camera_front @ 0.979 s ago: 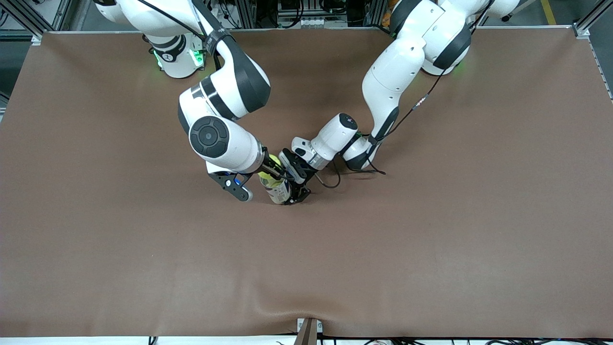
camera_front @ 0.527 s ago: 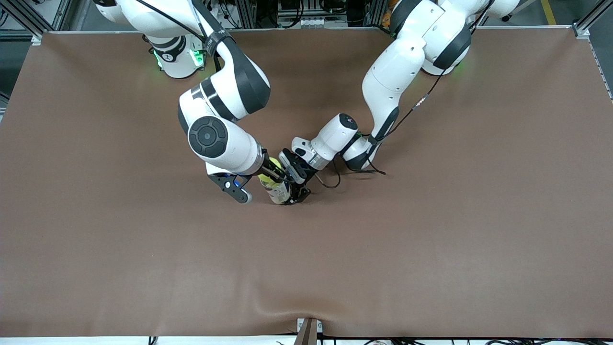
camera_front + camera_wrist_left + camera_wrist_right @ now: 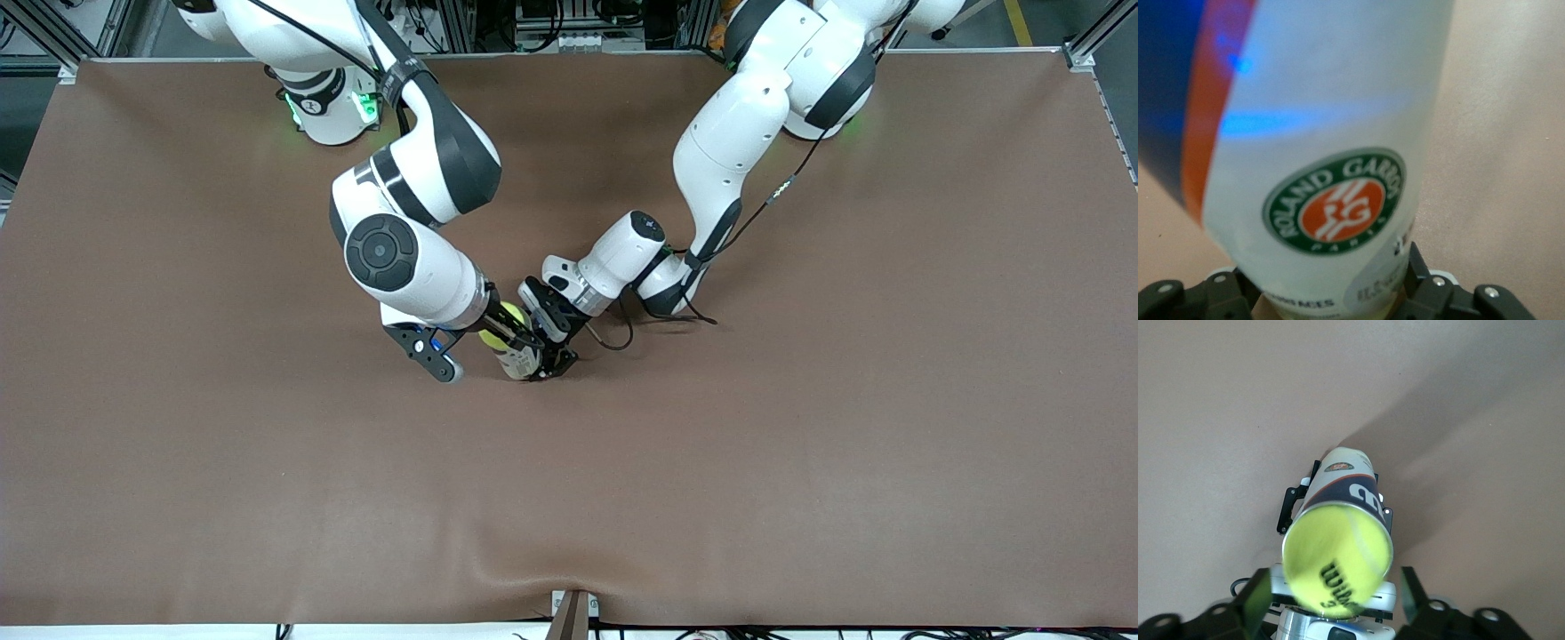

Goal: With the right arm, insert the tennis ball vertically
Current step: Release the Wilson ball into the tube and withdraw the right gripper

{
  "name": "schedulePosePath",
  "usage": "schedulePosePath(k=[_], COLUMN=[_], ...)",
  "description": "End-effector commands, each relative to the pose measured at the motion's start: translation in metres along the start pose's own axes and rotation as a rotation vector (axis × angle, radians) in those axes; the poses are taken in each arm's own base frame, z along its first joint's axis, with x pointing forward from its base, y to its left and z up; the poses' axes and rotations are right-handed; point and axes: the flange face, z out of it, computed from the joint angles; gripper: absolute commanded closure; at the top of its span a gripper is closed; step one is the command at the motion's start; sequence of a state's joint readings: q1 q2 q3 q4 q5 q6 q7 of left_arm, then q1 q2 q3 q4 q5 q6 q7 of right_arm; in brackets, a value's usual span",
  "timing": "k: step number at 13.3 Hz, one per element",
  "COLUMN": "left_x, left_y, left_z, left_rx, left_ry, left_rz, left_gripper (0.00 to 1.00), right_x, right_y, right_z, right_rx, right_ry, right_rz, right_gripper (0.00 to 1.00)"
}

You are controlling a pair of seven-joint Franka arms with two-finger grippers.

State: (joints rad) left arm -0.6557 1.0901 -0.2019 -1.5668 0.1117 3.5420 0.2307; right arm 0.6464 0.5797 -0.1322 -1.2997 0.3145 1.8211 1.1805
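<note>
**Ball sitting at the can's mouth, right hand spread around it**

In the front view, going from the right arm's end across, the right hand (image 3: 507, 333) is hanging straight over the can (image 3: 518, 359), which is standing upright near the middle of the brown surface (image 3: 800, 444). The right wrist view is showing its fingers (image 3: 1258, 600) spread wide, at roughly 8 and 4 o'clock of the ball (image 3: 1338, 560) and clear of it, so this hand is gripping nothing. The ball is filling the can's open mouth, seated at the rim rather than visibly down inside. At about 3 o'clock of the can, the left hand (image 3: 556, 356) is clamping the can low on its body, part closed, steadying it for the drop.

Risks from here, as I judge them: the ball is looking like a snug fit in the rim, so it may be wedging there instead of falling; a push from above that is off centre could tilt the can against the left hand's grip. If the left hand is slackening early, the can may be tipping and rolling. Lifting the right hand carelessly could brush the ball back out.

Writing: the can's label is reading "ROLAND GARROS" with "PARIS" beneath, around an orange emblem (image 3: 1335, 210); a white Wilson-style "W" is showing near the rim, and dark lettering is printed on the ball, unreadable here.
</note>
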Motion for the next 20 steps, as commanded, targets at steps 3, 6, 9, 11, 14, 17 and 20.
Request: schedulePosePath(k=[3, 6, 9, 11, 14, 17, 20], left_x=[0.003, 0.003, 0.003, 0.004, 0.004, 0.004, 0.003], left_y=[-0.004, -0.004, -0.004, -0.004, -0.004, -0.004, -0.005], left_z=[0.002, 0.002, 0.002, 0.002, 0.002, 0.002, 0.002], left_rx=[0.011, 0.011, 0.011, 0.011, 0.011, 0.011, 0.012], left_ry=[0.023, 0.023, 0.023, 0.024, 0.024, 0.024, 0.023], left_rz=[-0.005, -0.005, -0.005, -0.005, -0.005, -0.004, -0.005], left_gripper=[0.15, 0.12, 0.13, 0.13, 0.13, 0.13, 0.13], right_x=[0.004, 0.01, 0.009, 0.004, 0.0, 0.006, 0.007], right_y=[-0.003, 0.0, 0.004, 0.005, 0.005, 0.003, 0.006], right_z=[-0.002, -0.009, -0.005, 0.003, 0.012, 0.029, 0.018], right_rx=[0.008, 0.01, -0.025, -0.057, -0.074, -0.096, -0.093], right_ry=[-0.011, -0.005, -0.017, -0.031, -0.03, -0.015, -0.016], right_rz=[0.019, 0.018, -0.029, -0.055, -0.058, -0.053, -0.064], right_gripper=[0.0, 0.0, 0.0, 0.0, 0.0, 0.0, 0.0])
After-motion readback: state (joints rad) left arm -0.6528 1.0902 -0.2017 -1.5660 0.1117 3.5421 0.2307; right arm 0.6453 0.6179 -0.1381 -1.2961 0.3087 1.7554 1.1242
